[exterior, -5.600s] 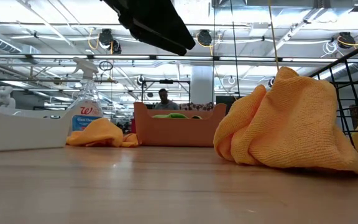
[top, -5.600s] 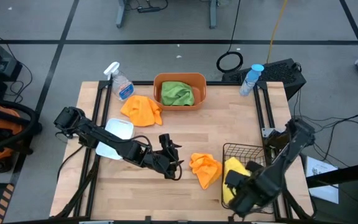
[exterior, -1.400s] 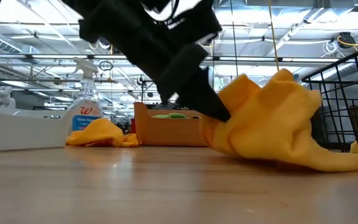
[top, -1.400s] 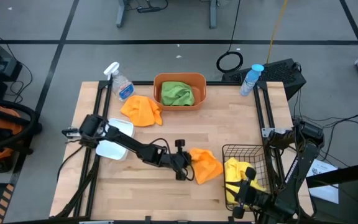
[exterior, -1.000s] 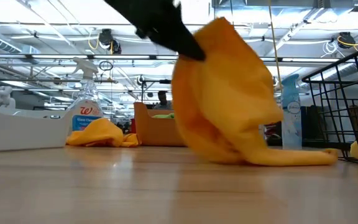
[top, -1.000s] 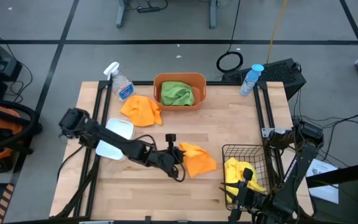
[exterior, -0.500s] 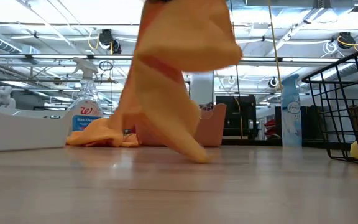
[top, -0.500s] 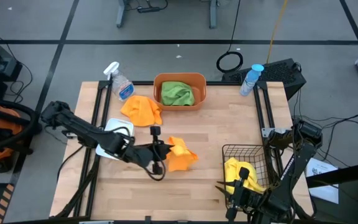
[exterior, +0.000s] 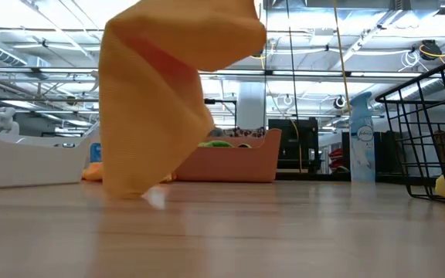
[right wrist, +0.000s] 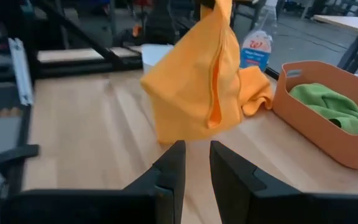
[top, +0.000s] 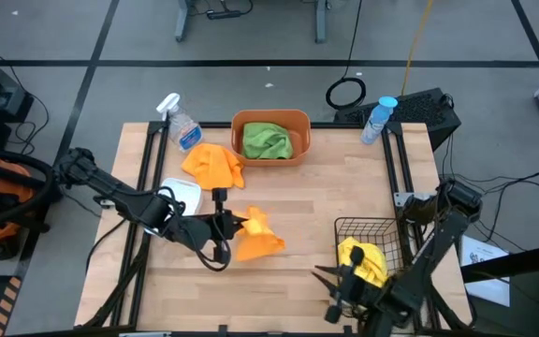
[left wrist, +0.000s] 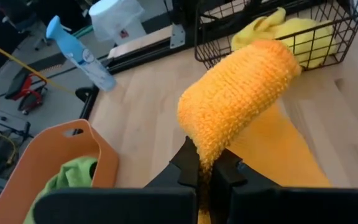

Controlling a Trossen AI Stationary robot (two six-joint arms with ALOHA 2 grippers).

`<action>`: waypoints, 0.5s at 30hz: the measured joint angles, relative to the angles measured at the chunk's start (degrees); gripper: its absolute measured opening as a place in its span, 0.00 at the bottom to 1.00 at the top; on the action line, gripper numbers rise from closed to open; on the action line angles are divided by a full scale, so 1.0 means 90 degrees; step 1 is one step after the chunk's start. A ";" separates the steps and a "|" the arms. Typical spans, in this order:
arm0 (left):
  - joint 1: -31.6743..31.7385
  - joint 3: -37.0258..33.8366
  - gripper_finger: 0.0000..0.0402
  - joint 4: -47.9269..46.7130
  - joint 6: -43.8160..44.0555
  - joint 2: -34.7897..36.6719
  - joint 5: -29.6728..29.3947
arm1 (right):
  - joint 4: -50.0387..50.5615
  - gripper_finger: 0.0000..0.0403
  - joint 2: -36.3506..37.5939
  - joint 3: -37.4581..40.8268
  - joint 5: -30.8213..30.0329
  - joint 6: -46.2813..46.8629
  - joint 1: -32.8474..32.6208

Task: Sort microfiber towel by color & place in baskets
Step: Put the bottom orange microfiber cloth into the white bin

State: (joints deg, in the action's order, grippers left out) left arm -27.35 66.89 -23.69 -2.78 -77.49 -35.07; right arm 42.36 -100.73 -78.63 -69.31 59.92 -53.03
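Left tool carrying an orange towel, with the sort about half done

The left tool [top: 225, 225] is pinched tight on a fold of an orange microfiber towel [top: 255, 236], which hangs from it above the middle of the wooden worktop [top: 326, 197], its lower edge at or just above the wood in the low view. The right tool [top: 330, 285] is moving near the front edge beside the black wire-mesh basket [top: 349, 227], its fingers slightly parted and empty. A yellow towel [top: 363, 260] already lies in that basket and a green towel [top: 267, 140] in the orange rounded plastic tub [top: 269, 120]. A second orange towel [top: 212, 165] lies loose beside the tub, and the small white plastic bin [top: 183, 193] looks empty, so both orange towels likely remain.
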 joint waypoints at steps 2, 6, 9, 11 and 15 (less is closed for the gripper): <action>-0.0018 0.0000 0.03 -0.0063 0.0090 0.0000 -0.0011 | -0.0225 0.16 0.0000 -0.0001 0.0231 -0.0401 0.0276; -0.0062 0.0000 0.03 -0.0397 0.0259 0.0060 -0.0111 | -0.0567 0.16 0.0000 -0.0002 0.0729 -0.1114 0.0829; -0.0066 0.0000 0.03 -0.0550 0.0612 0.0143 -0.0315 | -0.0743 0.16 0.0000 -0.0002 0.0883 -0.1480 0.1132; -0.0071 0.0000 0.03 -0.0711 0.0893 0.0247 -0.0398 | -0.0863 0.16 -0.0016 -0.0002 0.0889 -0.1661 0.1301; -0.0126 0.0000 0.03 -0.1048 0.1113 0.0524 -0.0656 | -0.0885 0.16 -0.0071 -0.0002 0.0909 -0.1997 0.1556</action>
State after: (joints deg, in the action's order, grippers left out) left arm -28.48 66.89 -33.12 7.25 -72.78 -40.98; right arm 34.39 -101.37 -78.65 -61.12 41.94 -39.02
